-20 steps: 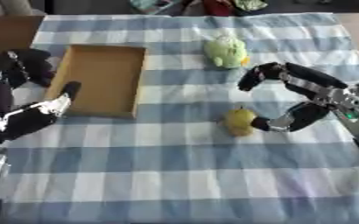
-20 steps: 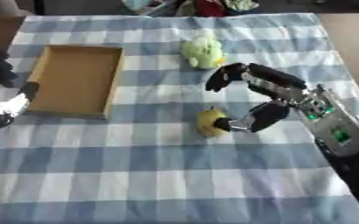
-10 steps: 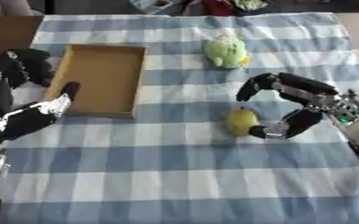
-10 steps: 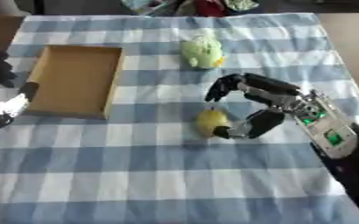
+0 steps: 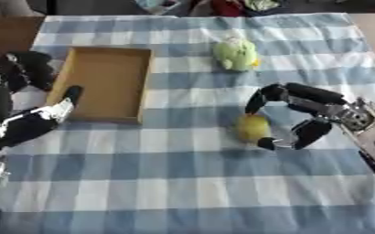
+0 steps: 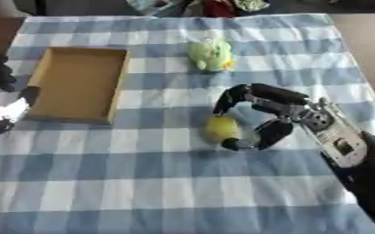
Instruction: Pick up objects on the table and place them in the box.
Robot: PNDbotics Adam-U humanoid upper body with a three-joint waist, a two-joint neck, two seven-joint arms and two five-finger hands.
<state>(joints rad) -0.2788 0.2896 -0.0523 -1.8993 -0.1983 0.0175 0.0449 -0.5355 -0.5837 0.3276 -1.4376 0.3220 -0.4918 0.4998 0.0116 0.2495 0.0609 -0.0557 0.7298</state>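
While a blue and white checked cloth [image 5: 183,183] covers the surface, the right robot hand [image 6: 272,114] reaches in from the right side and sits around a small yellow fruit [image 6: 220,128] near the middle of the cloth. Its fingers [image 6: 232,97] arch over the far side of the fruit and its thumb [image 6: 259,137] curls in on the near side, so the fruit lies in the gap between them; whether they actually touch it cannot be told. An open cardboard box [image 5: 107,84] lies well apart to the left, with nothing visible inside. Beyond the fruit, near the far edge, lies a green and yellow soft toy [image 5: 235,54]. Just beside the box's near left corner, the left robot hand [image 5: 32,123] hovers with its fingers relaxed and spread, holding nothing.
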